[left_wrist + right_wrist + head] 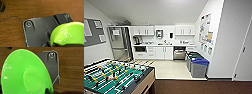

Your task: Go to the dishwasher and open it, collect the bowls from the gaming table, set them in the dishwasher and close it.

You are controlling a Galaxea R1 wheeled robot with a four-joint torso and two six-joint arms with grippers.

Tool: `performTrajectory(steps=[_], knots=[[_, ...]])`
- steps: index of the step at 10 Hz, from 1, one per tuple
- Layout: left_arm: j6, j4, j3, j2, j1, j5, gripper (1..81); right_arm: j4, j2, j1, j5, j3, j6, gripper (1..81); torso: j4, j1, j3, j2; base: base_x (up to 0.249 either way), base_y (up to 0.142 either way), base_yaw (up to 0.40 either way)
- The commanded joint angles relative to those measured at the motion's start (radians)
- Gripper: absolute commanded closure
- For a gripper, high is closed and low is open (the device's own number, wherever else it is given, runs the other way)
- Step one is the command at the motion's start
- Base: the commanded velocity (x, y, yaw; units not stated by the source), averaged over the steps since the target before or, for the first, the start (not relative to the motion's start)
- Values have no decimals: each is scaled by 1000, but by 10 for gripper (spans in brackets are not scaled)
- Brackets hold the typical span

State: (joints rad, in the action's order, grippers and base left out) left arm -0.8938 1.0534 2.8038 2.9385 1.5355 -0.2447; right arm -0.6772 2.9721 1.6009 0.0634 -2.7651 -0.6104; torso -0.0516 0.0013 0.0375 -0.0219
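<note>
**Bowls carried toward the open dishwasher**

Bowls are in both wrist views: a yellow-green bowl (pixel 67 33) fills the corner of the left wrist view, and a bright green bowl (pixel 26 73) takes up most of the right wrist view. Each hangs above a brown wood-grain surface. A dark finger (pixel 48 35) lies against the yellow-green bowl's rim, and a dark part (pixel 48 91) sits at the edge of the bright green one, so each looks carried by its rim. Whether the jaws are truly clenched on the rims I cannot tell; the fingers are mostly hidden.

In the head view the dishwasher (pixel 179 53) stands at the far end of the kitchenette, below the counter (pixel 164 45), and its door seems to be down. A foosball table (pixel 114 76) is close on the left, with bins (pixel 197 65) along the right wall.

Both bowls look like thin, glossy plastic: light, fairly stiff, hard to break, but slippery. A pinch across the rim wall seems the natural hold, and a smooth rim could slide out if the arm jolts.
</note>
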Motion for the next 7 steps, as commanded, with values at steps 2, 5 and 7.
performTrajectory(steps=[2,5,7], knots=[[-4,-27,8,-11,-64,27,811,-13,17,-54,1,10,0,811,0,0,0,0,175,0,0],[-4,-56,10,-2,-65,30,811,-13,20,-61,1,10,0,811,0,-1,0,0,175,0,0],[-4,-64,11,2,-65,34,811,-13,23,-61,1,10,0,811,0,0,0,0,175,0,0]])
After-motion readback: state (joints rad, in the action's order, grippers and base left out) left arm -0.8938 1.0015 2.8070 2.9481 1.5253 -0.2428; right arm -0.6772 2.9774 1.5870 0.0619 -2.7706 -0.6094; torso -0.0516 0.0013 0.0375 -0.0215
